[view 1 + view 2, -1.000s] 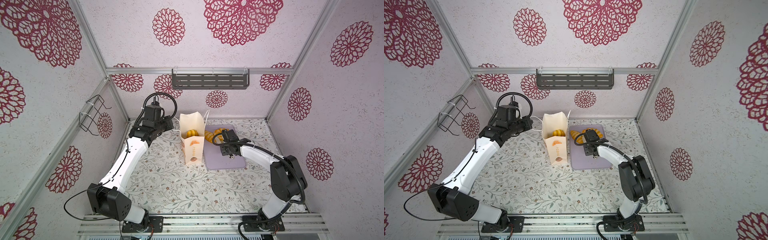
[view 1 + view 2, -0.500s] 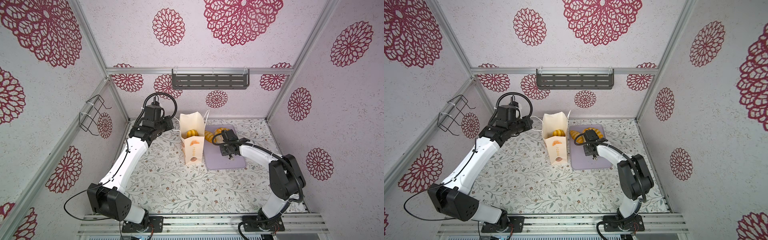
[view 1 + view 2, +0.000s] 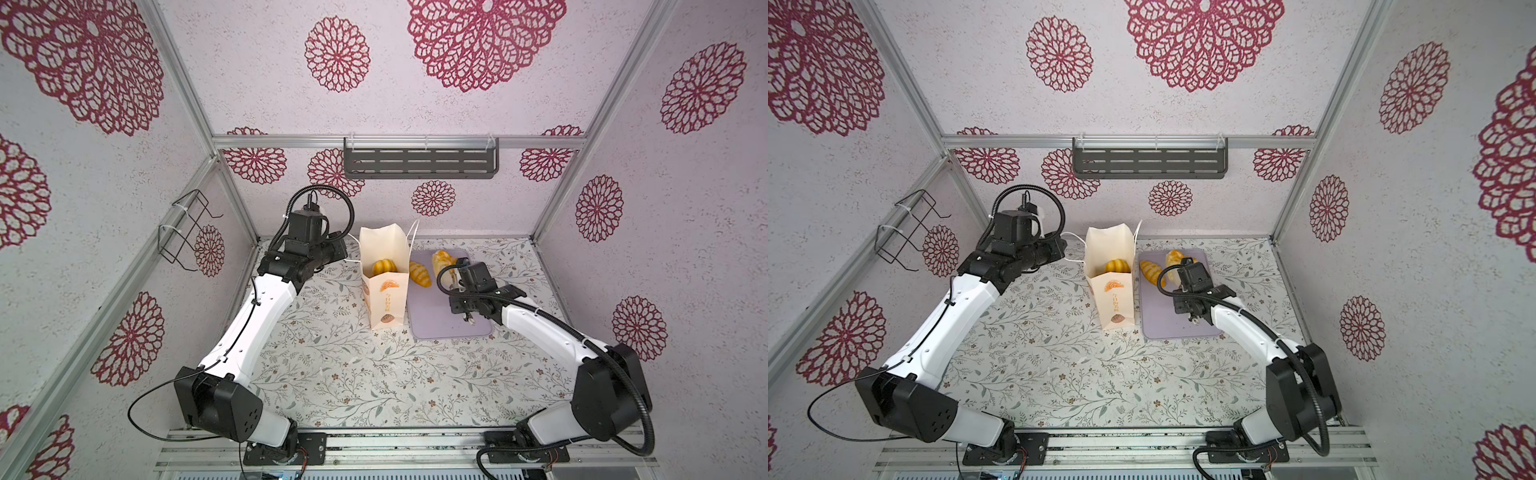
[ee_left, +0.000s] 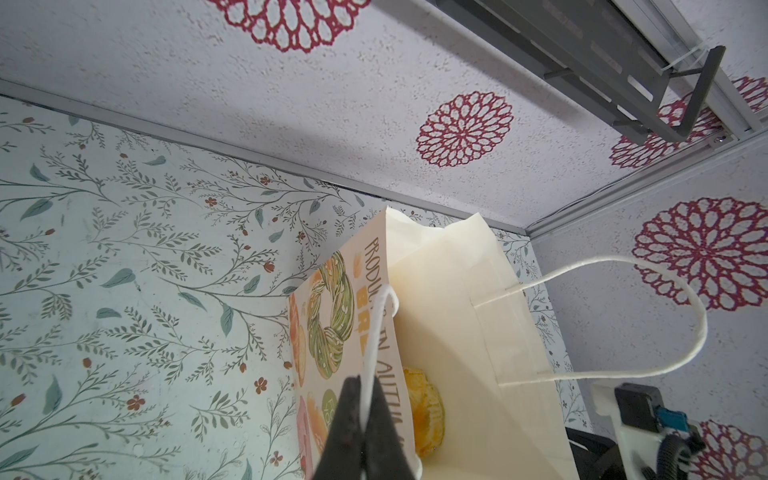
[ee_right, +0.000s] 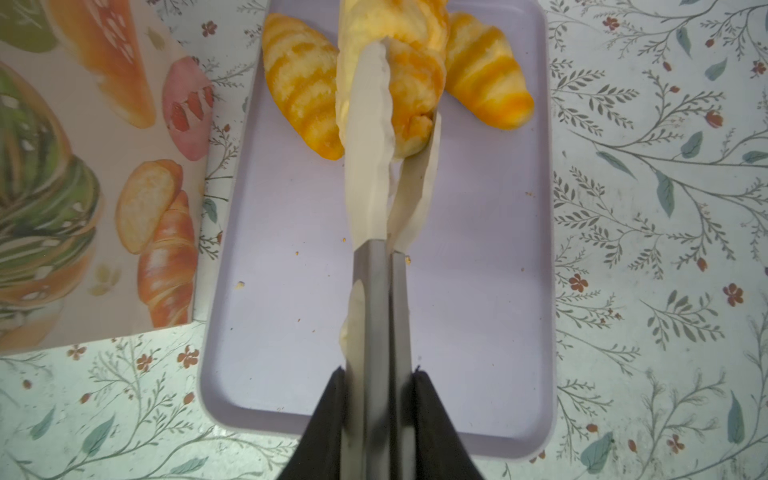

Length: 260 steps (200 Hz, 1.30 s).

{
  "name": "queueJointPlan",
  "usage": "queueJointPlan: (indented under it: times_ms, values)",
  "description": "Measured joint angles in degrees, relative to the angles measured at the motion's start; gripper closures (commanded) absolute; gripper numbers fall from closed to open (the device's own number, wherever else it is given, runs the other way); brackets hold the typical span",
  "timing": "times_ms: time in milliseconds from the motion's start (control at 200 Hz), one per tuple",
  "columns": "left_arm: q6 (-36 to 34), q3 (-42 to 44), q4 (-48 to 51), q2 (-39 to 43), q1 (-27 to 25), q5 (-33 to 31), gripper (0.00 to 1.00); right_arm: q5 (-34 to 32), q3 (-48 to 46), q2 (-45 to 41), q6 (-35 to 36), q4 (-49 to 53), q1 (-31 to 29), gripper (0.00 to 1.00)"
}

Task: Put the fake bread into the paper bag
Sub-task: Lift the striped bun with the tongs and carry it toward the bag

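**A:** Where is the paper bag point(image 3: 384, 291)?

**B:** It stands upright with its mouth open, toward 12 o'clock from the middle of the table point(image 3: 353, 374) in both top views; a round bun point(image 3: 383, 266) lies inside it.

**A:** And the left gripper point(image 4: 365, 419)?

**B:** It is at the bag's 10 o'clock side; its black jaws are pinched fully together on the near cord handle point(image 4: 380, 328); the cord runs taut from the jaws to the bag's rim.

**A:** What about the right gripper point(image 5: 376, 399)?

**B:** Its jaws are clamped narrow on the metal arms of the tongs point(image 5: 374, 291); the arms are pressed nearly parallel; the tongs' pale tips squeeze a striped roll point(image 5: 415, 83) between them.

**A:** Is that roll off the tray?

**B:** I cannot tell; it sits over the 12 o'clock end of the lilac tray point(image 3: 436, 320), which lies just beside the bag at its 3 o'clock side.

**A:** Is any other bread out?

**B:** A second roll point(image 5: 301, 87) lies at the tray's 11 o'clock corner, nearest the bag; a third roll point(image 5: 486, 79) lies on the other side of the gripped one; both touch or overlap it in the right wrist view; small crumbs dot the bare tray.
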<state>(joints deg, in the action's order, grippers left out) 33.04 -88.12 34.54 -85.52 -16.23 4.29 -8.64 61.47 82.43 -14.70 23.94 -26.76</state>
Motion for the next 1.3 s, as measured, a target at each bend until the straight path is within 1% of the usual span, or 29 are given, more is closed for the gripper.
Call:
queueJointPlan:
  times_ms: [110, 300, 535, 636, 786, 1061, 1301]
  values:
    - [0.0, 0.0, 0.0, 0.0, 0.0, 0.09, 1.0, 0.66, -2.32, -3.04, -1.07, -0.5, 0.0, 0.93]
    - [0.02, 0.0, -0.02, 0.0, 0.0, 0.09, 1.0, 1.49, -4.92, -5.7, -2.64, -1.53, 0.0, 0.96]
    - [1.38, 1.99, -0.98, 0.09, 0.0, -0.85, 1.0, 3.02, -10.88, -13.35, -5.64, -6.21, 0.0, 0.98]
    - [1.49, 2.14, -1.03, 0.09, 0.0, -0.92, 1.0, 2.97, -11.47, -15.82, -6.05, -6.97, 0.0, 0.98]
    - [1.49, 2.14, -1.16, 0.09, 0.0, -1.07, 1.0, 3.17, -11.47, -17.57, -6.54, -9.42, 0.0, 0.99]
    - [1.42, 2.12, -1.16, 0.09, 0.0, -1.68, 1.0, 4.52, -13.2, -19.85, -8.15, -10.73, 0.0, 1.0]
    - [1.31, 2.12, -1.16, 0.09, 0.0, -1.9, 1.0, 5.95, -13.49, -19.93, -10.05, -12.2, 0.0, 1.0]
